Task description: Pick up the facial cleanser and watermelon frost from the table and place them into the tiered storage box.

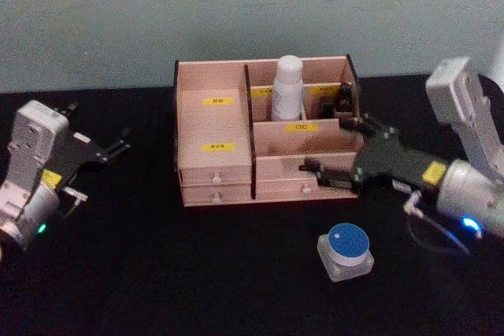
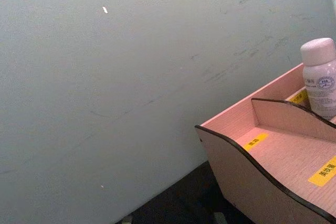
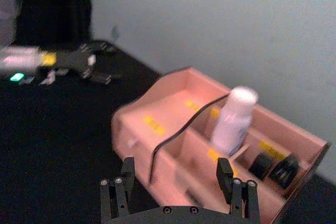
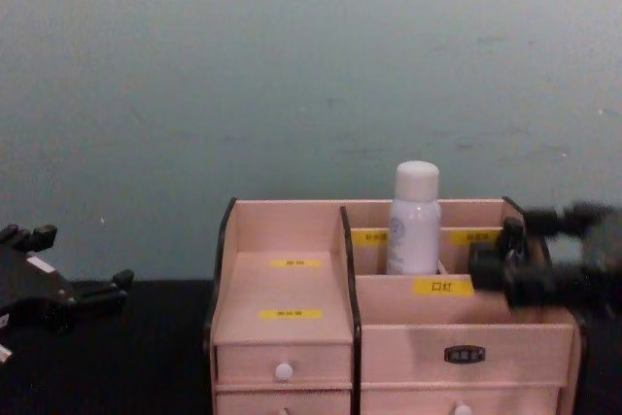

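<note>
White plastic bottle [image 1: 289, 84] stands in pink-beige wooden tiered box [image 1: 213, 127]; blue-lidded square jar [image 1: 345, 251] remains on black table [image 1: 157, 273]. Right gripper [image 3: 176, 163] spread wide, empty; left gripper [image 1: 101, 121] parked, spread.

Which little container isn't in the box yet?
The square jar with the blue lid: it sits on the black table, while the tall white bottle stands inside the tiered storage box.

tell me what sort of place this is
Probably a robot test bench, not a home: a black-covered table against a bare pale wall, one tiered storage box holding a white bottle, and the left gripper and right gripper open either side of it.
</note>
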Available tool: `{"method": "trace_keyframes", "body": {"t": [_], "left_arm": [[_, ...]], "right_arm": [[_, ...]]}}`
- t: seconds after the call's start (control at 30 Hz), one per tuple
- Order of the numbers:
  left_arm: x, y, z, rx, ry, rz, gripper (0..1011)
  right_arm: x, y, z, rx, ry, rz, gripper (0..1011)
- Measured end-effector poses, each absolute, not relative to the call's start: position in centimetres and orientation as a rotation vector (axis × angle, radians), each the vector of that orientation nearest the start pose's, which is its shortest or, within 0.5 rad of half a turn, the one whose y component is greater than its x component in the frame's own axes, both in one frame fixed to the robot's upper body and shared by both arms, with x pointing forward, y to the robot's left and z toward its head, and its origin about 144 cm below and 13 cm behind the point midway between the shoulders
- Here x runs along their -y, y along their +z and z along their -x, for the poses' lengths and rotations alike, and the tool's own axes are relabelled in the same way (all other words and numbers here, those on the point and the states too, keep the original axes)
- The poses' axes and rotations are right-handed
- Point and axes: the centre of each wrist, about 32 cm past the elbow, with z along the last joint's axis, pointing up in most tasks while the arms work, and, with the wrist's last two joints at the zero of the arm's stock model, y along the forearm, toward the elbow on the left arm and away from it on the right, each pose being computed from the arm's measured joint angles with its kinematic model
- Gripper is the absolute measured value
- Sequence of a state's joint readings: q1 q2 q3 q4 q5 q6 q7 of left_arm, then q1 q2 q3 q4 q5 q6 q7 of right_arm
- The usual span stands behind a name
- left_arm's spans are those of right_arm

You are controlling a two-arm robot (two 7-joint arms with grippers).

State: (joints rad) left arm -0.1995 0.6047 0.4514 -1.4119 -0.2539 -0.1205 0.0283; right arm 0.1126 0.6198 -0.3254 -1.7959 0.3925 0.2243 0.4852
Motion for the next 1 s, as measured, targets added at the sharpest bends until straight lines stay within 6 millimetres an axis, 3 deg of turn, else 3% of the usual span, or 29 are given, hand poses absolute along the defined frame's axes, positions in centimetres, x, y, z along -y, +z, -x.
{"method": "trace_keyframes", "body": {"t": [0.23, 0.43, 1.0], "left_arm": [[-31.0, 114.0, -48.9, 0.285, 1.248, -0.304, 1001], [-31.0, 114.0, -48.9, 0.285, 1.248, -0.304, 1001], [-31.0, 114.0, -48.9, 0.285, 1.248, -0.304, 1001]], "right_arm": [[28.4, 122.3, -43.6, -0.007, -0.66, 0.349, 1000], [28.3, 121.8, -42.6, -0.069, -0.664, 0.418, 1000], [28.4, 120.7, -41.6, -0.15, -0.692, 0.542, 1000]]}}
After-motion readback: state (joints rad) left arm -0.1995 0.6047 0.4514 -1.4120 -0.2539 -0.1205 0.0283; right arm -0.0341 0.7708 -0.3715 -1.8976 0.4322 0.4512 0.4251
